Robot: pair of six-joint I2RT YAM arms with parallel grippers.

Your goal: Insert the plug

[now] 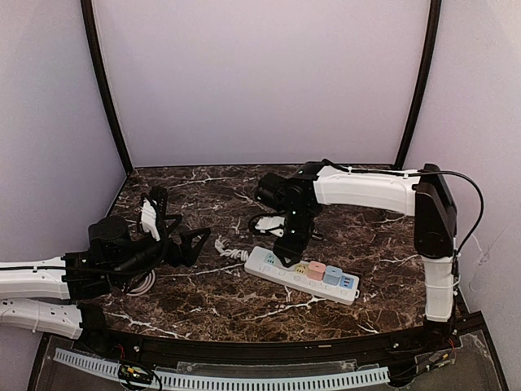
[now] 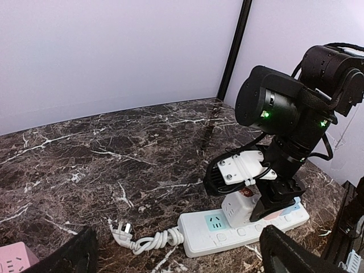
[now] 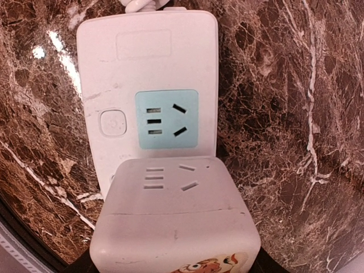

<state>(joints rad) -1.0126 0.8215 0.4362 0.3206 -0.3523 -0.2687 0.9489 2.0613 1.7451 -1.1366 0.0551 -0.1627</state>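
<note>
A white power strip (image 1: 301, 275) lies on the marble table, with teal, yellow, pink and blue sockets. My right gripper (image 1: 289, 244) is shut on a white cube plug (image 3: 173, 216) with a cartoon sticker. It holds the cube down on the strip (image 3: 148, 68), just right of the free teal end socket (image 3: 166, 119). In the left wrist view the cube (image 2: 242, 207) stands on the strip (image 2: 227, 233) under the right gripper (image 2: 273, 199); its pins are hidden. My left gripper (image 2: 179, 267) is open and empty, left of the strip (image 1: 183, 243).
The strip's coiled white cord and own plug (image 2: 122, 232) lie on the table to its left (image 1: 228, 248). A pink cube adapter (image 2: 14, 259) sits by the left gripper. A white cable loop (image 1: 142, 281) lies under the left arm. Purple walls enclose the table.
</note>
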